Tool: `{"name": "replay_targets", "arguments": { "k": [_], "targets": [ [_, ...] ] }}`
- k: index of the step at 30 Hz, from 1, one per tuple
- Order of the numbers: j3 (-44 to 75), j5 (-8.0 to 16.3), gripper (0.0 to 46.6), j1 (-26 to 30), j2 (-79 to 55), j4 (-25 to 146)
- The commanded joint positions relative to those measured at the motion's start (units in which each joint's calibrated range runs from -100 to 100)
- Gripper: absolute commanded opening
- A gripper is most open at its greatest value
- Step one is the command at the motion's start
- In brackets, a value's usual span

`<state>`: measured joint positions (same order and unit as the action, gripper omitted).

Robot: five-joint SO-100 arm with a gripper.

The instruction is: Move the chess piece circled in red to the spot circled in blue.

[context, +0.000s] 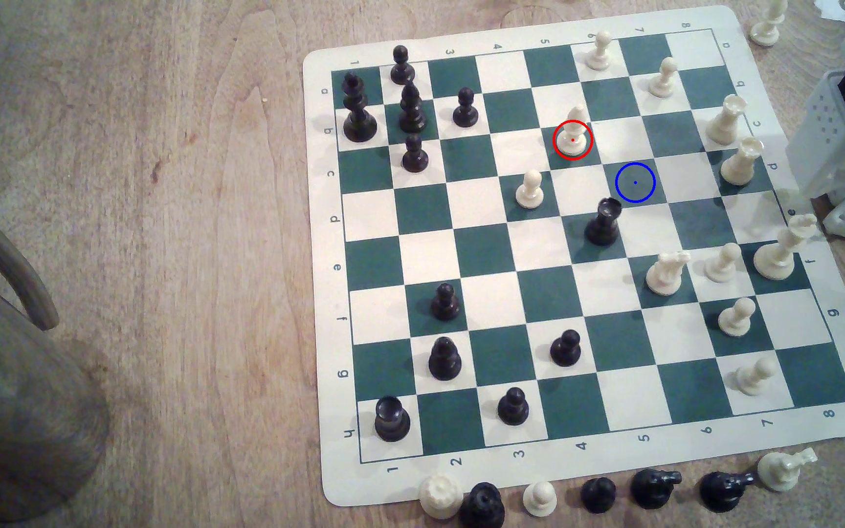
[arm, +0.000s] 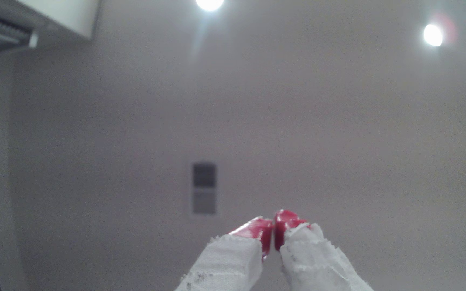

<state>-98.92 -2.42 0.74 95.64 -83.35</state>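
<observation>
Wrist view has my gripper (arm: 273, 230) pointed up at the ceiling, red tips pressed together on nothing, well away from the board (context: 786, 133). The bishop (context: 573, 133) stands ringed in red, 1 square diagonally from the blue-ringed square (context: 635, 183), both far from me. Risks: on approach I could clip the 2 cream rooks (context: 733, 141) nearest me (a tight lane), and the black rook (context: 604, 223) beside the target. On the board I count 11 black pieces and 11 cream.

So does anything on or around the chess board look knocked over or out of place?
No. Off the board's near edge, the black and cream pieces stand upright on the table. The pieces on the board stand upright.
</observation>
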Motion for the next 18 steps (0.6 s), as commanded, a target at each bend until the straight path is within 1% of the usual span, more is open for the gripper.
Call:
{"name": "replay_targets", "arguments": {
  "k": [1,3,9,10,13,17,18],
  "targets": [
    [-1.0,0.2,0.2,-4.1,0.2,10.0],
    [-0.8,0.4,0.2,-4.1,0.2,14.4],
    [2.9,0.4,0.2,-3.9,0.2,19.4],
    [6.0,0.4,0.2,-3.9,0.2,24.5],
    [11.1,0.4,0.2,-4.1,0.1,32.5],
    [20.3,0.5,0.2,-4.5,0.1,54.5],
    [24.3,0.5,0.2,-5.2,0.1,63.9]
  ]
}}
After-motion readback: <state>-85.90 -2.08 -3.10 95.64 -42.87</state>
